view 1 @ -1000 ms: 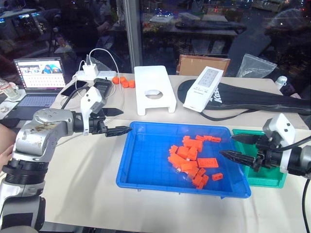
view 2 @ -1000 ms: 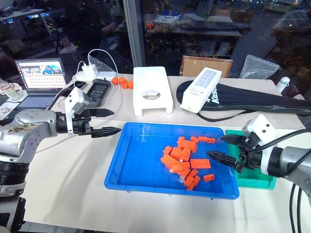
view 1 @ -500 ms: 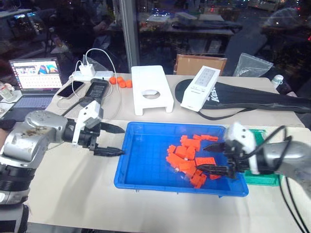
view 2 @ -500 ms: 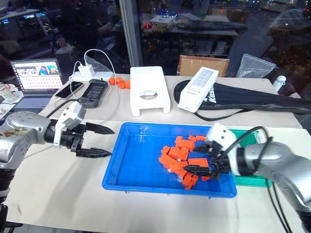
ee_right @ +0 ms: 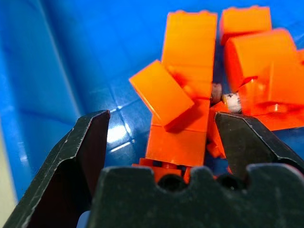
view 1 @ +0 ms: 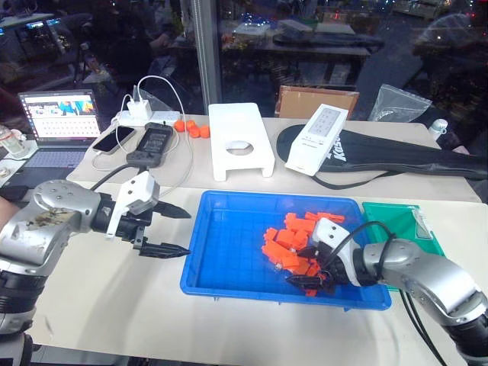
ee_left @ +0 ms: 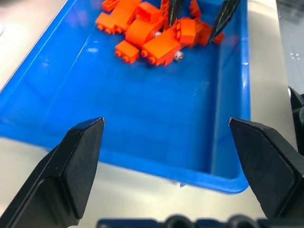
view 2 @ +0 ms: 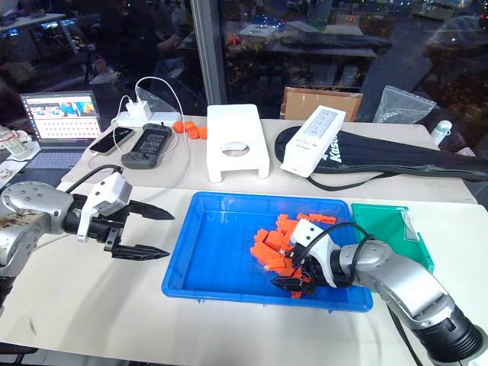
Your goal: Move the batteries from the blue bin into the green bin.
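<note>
Right gripper (view 1: 305, 279): we find it down inside the blue bin at the near edge of the brick pile, fingers spread wide, nothing between them.
Left gripper (view 1: 181, 231): we note it over the table just off the blue bin's left wall, fingers wide apart, empty, pointing toward the bin.
Orange bricks (ee_right: 187, 102): we count a loose heap right of the bin's centre; in the right wrist view one tilted brick leans on a longer one straight ahead of the fingers.
Batteries (ee_right: 232, 101): we see a small silver end poking out among the bricks; a similar silver end (ee_left: 179, 55) shows at the pile's edge in the left wrist view. Their number we cannot tell.
Blue bin (view 1: 229, 252): on the table, left half bare.
Green bin (view 1: 396, 225): just beside the blue bin's right wall.
</note>
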Available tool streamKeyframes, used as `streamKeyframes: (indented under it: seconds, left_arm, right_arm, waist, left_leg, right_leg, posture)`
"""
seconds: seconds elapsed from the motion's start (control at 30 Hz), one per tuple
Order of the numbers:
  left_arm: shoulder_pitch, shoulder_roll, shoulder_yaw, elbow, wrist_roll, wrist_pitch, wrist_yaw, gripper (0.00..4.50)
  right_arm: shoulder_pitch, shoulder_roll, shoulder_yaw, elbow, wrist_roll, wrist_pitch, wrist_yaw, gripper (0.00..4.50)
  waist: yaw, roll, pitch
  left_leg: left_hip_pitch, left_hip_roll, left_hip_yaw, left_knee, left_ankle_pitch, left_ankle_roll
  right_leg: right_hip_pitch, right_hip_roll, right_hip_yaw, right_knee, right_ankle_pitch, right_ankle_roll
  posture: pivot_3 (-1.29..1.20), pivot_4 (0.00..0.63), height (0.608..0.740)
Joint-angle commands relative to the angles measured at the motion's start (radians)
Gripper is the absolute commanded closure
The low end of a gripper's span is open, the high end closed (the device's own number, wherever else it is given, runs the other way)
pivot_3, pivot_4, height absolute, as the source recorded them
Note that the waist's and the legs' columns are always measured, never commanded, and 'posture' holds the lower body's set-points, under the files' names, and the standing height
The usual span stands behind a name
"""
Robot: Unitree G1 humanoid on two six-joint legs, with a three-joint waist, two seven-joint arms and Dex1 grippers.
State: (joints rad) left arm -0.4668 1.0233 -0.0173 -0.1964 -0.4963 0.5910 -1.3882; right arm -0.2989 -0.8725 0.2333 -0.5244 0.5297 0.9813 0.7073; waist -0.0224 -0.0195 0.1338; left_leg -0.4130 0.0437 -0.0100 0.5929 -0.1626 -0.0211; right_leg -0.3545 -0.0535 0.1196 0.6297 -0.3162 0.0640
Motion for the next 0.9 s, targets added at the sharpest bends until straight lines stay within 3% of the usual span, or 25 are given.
streamKeyframes:
  seconds: [0.03, 0.2, 0.53, 0.8, 0.9]
  left_arm:
    - [-0.067, -0.042, 0.02, 0.017, -0.003, 0.006, 0.062, 0.0]
    - [-0.061, -0.034, 0.01, 0.004, -0.003, -0.001, 0.04, 0.0]
    - [-0.042, -0.033, 0.013, -0.008, -0.002, -0.001, 0.045, 0.0]
    - [-0.012, -0.018, 0.037, -0.034, -0.01, 0.007, 0.062, 0.0]
    - [0.005, -0.011, 0.05, -0.05, -0.018, 0.016, 0.07, 0.0]
  right_arm:
    - [-0.025, 0.019, -0.007, -0.012, -0.02, 0.017, -0.019, 1.44]
    - [-0.035, 0.021, -0.009, -0.027, -0.03, 0.027, -0.014, 3.05]
    - [-0.171, 0.049, -0.015, -0.009, -0.026, 0.029, 0.028, 3.05]
    - [-0.405, 0.203, 0.181, 0.244, -0.193, -0.127, 0.084, 3.05]
    - [-0.491, 0.308, 0.22, 0.384, -0.244, -0.188, 0.083, 3.05]
  waist:
    - [0.005, 0.0, 0.0]
    - [0.006, 0.0, 0.0]
    - [0.004, 0.0, 0.0]
    - [-0.01, 0.0, 0.0]
    - [-0.012, 0.0, 0.0]
  left_leg:
    - [0.0, 0.0, 0.0, 0.001, 0.0, 0.0]
    - [0.0, 0.001, 0.0, 0.002, 0.0, 0.0]
    - [0.0, 0.006, 0.0, 0.002, 0.0, 0.0]
    - [0.0, 0.008, -0.001, 0.002, 0.0, 0.0]
    - [0.0, 0.008, 0.0, 0.002, 0.0, 0.0]
  right_leg:
    - [0.0, 0.0, 0.0, 0.001, 0.0, 0.0]
    - [0.0, 0.001, 0.0, 0.001, 0.0, 0.0]
    - [0.0, 0.006, 0.001, 0.001, 0.002, -0.003]
    - [-0.002, 0.01, 0.001, 0.003, 0.005, -0.009]
    - [-0.003, 0.01, 0.001, 0.003, 0.006, -0.011]
  posture:
    - [0.0, 0.15, 0.712]
    - [0.0, 0.15, 0.712]
    - [0.0, 0.15, 0.712]
    - [0.0, 0.15, 0.712]
    - [0.0, 0.15, 0.712]
